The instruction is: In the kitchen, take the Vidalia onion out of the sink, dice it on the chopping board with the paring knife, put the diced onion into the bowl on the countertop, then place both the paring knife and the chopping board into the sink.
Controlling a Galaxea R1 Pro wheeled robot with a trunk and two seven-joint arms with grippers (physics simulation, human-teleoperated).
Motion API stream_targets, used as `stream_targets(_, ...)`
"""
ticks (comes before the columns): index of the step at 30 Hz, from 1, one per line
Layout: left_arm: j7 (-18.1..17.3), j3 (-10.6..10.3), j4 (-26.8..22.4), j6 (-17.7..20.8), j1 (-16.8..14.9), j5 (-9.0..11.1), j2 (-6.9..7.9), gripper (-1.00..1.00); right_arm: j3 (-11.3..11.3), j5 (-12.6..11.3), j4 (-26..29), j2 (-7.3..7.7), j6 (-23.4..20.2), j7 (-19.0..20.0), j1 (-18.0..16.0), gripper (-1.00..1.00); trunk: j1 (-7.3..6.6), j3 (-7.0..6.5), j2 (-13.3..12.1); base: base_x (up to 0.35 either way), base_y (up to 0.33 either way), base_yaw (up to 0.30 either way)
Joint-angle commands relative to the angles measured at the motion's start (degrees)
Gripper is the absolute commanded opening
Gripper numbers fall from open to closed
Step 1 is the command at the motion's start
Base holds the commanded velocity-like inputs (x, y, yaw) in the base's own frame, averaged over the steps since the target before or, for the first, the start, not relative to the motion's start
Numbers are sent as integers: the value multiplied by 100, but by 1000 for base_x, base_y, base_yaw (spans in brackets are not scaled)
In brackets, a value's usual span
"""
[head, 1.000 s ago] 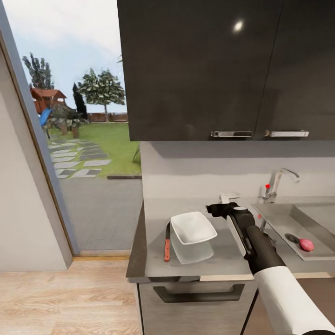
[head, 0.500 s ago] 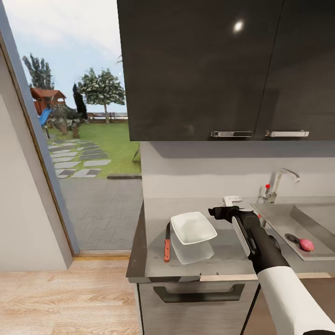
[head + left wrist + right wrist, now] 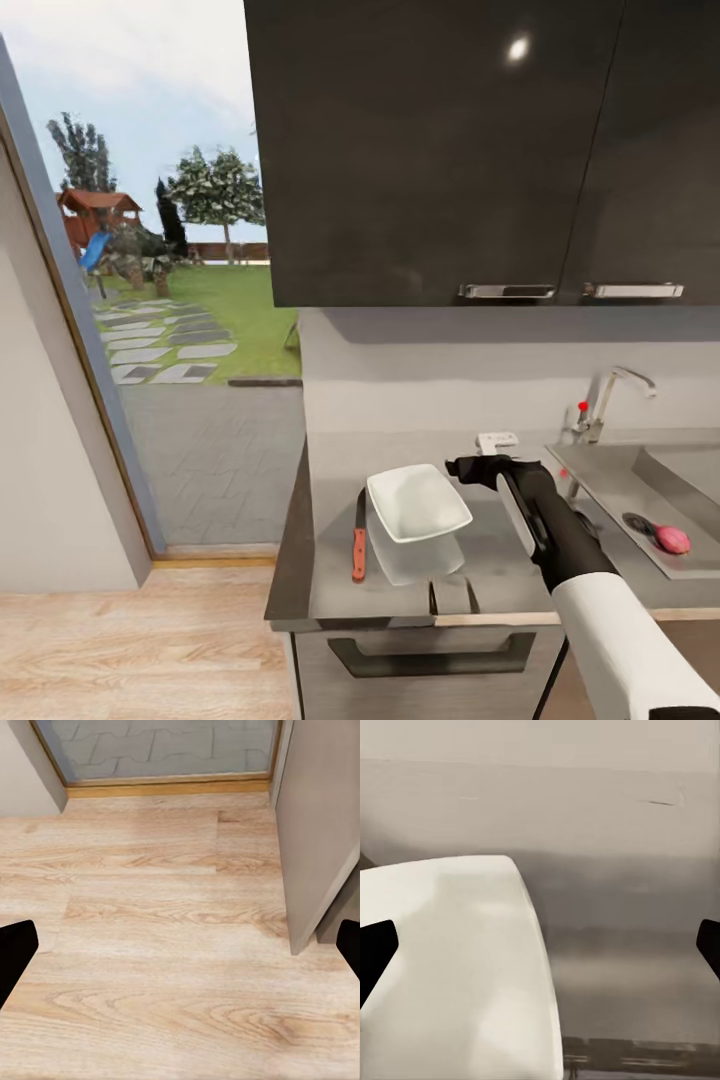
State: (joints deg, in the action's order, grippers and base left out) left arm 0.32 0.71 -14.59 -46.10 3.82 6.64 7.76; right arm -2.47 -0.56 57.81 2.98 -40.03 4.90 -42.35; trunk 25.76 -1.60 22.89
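Note:
A white bowl (image 3: 418,503) rests on the grey countertop (image 3: 335,480). The paring knife (image 3: 358,540) with a red handle lies just left of the bowl. A pinkish Vidalia onion (image 3: 675,540) sits in the steel sink (image 3: 610,475) at the right. My right gripper (image 3: 468,467) hovers just right of the bowl's far corner, open with nothing in it. In the right wrist view the bowl (image 3: 457,967) is close below the open right gripper (image 3: 540,945). The left gripper (image 3: 180,952) is open over the wooden floor (image 3: 165,915).
Dark wall cabinets (image 3: 450,150) hang over the counter. A faucet (image 3: 605,400) stands behind the sink, and a small white object (image 3: 497,440) lies on the counter behind my gripper. A glass door (image 3: 150,300) to the garden is at the left.
The whole head view has shifted a little, so the camera moved. My right gripper stays beside the bowl, with the forearm turned slightly. Nothing was picked up or released.

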Motion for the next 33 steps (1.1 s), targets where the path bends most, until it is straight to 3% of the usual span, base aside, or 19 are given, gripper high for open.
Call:
stream_targets(1,3,-1,-9,-4,5,12,2,100,-10,-4,-27,7,8,17,-1,100,2,1,3,8,0,0)
stream_targets(10,3,-1,-9,-4,3,12,5,100,-8,-5,-599,9,423,257,-1,100,2,1,3,178,57,0)
stream_targets(25,3,-1,-9,-4,2,12,-2,100,-8,3,-927,17,554,389,-1,100,2,1,3,75,8,0)
stream_targets(33,3,-6,-9,-11,2,12,-22,100,-2,-1,-1242,170,867,642,-1,100,2,1,3,0,0,0)
